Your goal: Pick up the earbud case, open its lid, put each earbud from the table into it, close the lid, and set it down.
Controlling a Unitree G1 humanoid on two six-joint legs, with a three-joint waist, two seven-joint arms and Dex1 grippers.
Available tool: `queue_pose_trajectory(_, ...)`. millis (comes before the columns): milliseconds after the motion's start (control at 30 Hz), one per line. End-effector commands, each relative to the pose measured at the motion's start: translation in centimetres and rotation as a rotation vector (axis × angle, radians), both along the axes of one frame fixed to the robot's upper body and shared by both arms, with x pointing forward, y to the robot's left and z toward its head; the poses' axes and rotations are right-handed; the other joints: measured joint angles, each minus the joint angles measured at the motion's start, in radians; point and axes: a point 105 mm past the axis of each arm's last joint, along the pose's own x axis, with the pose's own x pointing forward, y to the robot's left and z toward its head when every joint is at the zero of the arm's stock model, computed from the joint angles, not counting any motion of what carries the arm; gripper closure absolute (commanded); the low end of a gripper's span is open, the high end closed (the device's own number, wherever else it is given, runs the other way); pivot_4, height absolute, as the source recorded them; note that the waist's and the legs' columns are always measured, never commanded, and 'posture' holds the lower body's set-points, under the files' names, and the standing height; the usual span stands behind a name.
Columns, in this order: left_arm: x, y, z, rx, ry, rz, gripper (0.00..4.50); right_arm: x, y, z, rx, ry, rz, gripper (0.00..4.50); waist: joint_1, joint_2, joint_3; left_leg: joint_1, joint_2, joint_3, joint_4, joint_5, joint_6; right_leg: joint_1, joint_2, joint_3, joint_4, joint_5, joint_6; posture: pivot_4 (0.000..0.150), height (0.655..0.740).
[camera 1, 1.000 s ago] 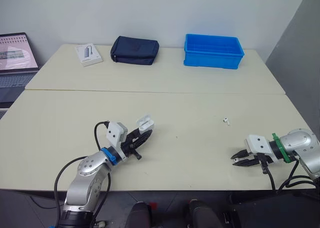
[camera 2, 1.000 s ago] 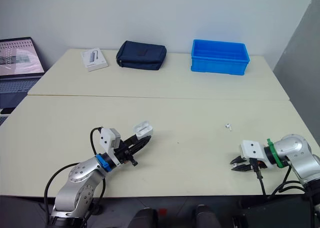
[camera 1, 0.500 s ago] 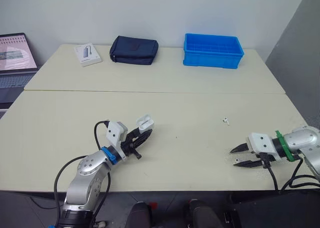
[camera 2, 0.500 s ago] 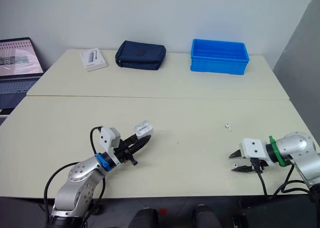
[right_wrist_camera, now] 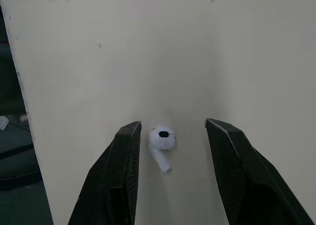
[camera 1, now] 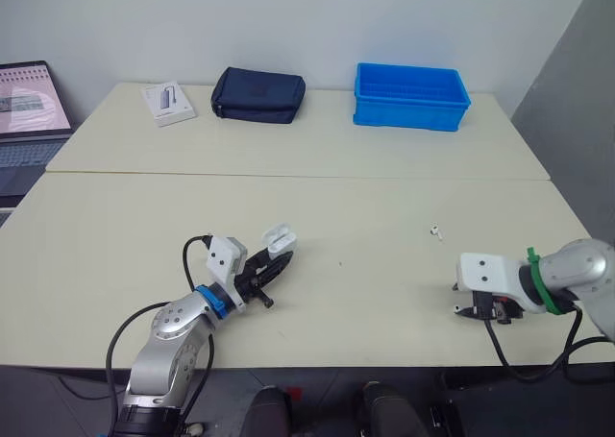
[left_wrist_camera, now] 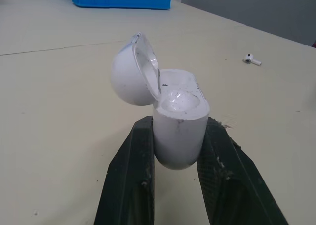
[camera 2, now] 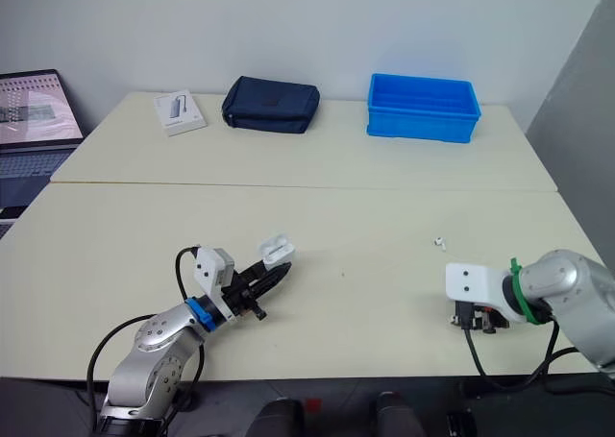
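Note:
My left gripper (camera 1: 281, 256) is shut on the white earbud case (camera 1: 279, 236), held just above the table left of centre. In the left wrist view the case (left_wrist_camera: 178, 128) stands upright between the black fingers (left_wrist_camera: 132, 160) with its lid swung open. My right gripper (camera 1: 476, 310) points down at the table near the front right edge. In the right wrist view it is open (right_wrist_camera: 173, 130), with a white earbud (right_wrist_camera: 162, 141) lying on the table between the fingers. A second earbud (camera 1: 435, 231) lies farther back on the table.
At the back of the table are a blue bin (camera 1: 411, 96), a navy pouch (camera 1: 258, 95) and a small white box (camera 1: 169, 103). A laptop (camera 1: 34, 101) stands at the far left. A seam (camera 1: 288, 176) crosses the table.
My right gripper has opened from nearly shut and turned to point more steeply down at the table. The left gripper and case have barely moved.

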Motion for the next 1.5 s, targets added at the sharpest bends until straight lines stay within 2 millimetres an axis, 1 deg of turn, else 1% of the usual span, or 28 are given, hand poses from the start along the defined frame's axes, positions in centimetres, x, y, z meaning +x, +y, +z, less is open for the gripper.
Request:
queue_pose_trajectory(33,-0.1,-0.7,1.2,-0.005,-0.054,-0.022,3.71,0.8,-0.7,-0.1,-0.040,-0.025,-0.013,2.39,0.000,0.000,0.000,-0.001,0.000,0.000,0.000,0.000,0.000,0.000,0.000,0.000,0.000,0.000,0.000,0.150,0.7400)
queue_pose_trajectory(167,-0.1,-0.7,1.2,-0.007,-0.055,-0.016,3.71,1.3,-1.0,-0.6,-0.046,-0.022,-0.025,2.39,0.000,0.000,0.000,-0.001,0.000,0.000,0.000,0.000,0.000,0.000,0.000,0.000,0.000,0.001,0.001,0.150,0.7400)
queue_pose_trajectory(333,-0.2,-0.7,1.2,-0.009,-0.052,-0.013,3.71,1.2,-0.4,-0.7,-0.023,-0.002,-0.025,2.39,-0.002,0.000,0.000,0.000,0.000,0.000,0.001,0.000,0.000,0.000,0.001,0.000,0.000,0.001,0.001,0.150,0.7400)
queue_pose_trajectory(567,-0.2,-0.7,1.0,-0.011,-0.047,-0.014,3.71,0.9,0.8,-0.4,0.003,0.019,-0.006,2.39,-0.003,0.000,0.000,0.000,0.000,0.000,0.001,0.000,0.000,0.000,0.001,0.000,0.000,0.001,0.001,0.150,0.7400)
queue_pose_trajectory(633,-0.1,-0.8,1.0,-0.010,-0.047,-0.015,3.71,0.8,0.8,-0.3,-0.003,0.026,-0.004,2.39,-0.002,0.000,0.000,-0.001,0.000,0.000,0.001,0.000,0.000,0.000,0.001,0.000,0.000,0.002,0.003,0.150,0.7400)
queue_pose_trajectory(667,-0.1,-0.8,1.0,-0.010,-0.046,-0.016,3.71,0.7,0.8,-0.3,-0.005,0.029,-0.003,2.39,-0.002,0.000,0.000,-0.001,0.000,0.000,0.001,0.000,0.000,0.000,0.001,0.000,0.000,0.004,0.006,0.150,0.7400)
queue_pose_trajectory(800,-0.2,-0.8,0.9,-0.009,-0.044,-0.016,3.71,0.5,0.8,-0.2,-0.002,0.054,-0.007,2.39,-0.002,0.000,0.000,0.000,0.000,0.000,0.001,0.000,0.000,0.000,0.001,0.000,0.000,0.004,0.006,0.150,0.7400)
queue_pose_trajectory(1267,-0.3,-0.8,0.8,-0.013,-0.040,-0.007,3.71,0.8,0.3,-0.3,-0.025,0.074,-0.029,2.39,-0.002,0.000,0.000,-0.001,0.000,0.000,0.001,0.000,0.000,0.000,0.001,0.000,0.000,0.004,0.006,0.150,0.7400)
queue_pose_trajectory(1367,-0.3,-0.8,0.7,-0.014,-0.040,-0.007,3.71,0.8,0.2,-0.5,-0.028,0.077,-0.027,2.99,-0.002,0.000,0.000,-0.001,0.000,0.000,0.001,0.000,0.000,0.000,0.001,0.000,0.000,0.004,0.006,0.150,0.7400)
queue_pose_trajectory(1467,-0.4,-0.9,0.7,-0.016,-0.039,-0.007,3.71,0.8,0.2,-0.5,-0.027,0.073,-0.022,4.04,-0.002,0.000,0.000,-0.001,0.000,0.000,0.001,0.000,0.000,0.000,0.001,0.000,0.000,0.004,0.006,0.150,0.7400)
queue_pose_trajectory(1500,-0.4,-0.9,0.7,-0.017,-0.039,-0.008,3.71,0.8,0.2,-0.5,-0.028,0.070,-0.020,4.14,-0.002,0.000,0.000,0.000,0.000,0.000,0.001,0.000,0.000,0.000,0.001,0.000,0.000,0.004,0.006,0.150,0.7400)
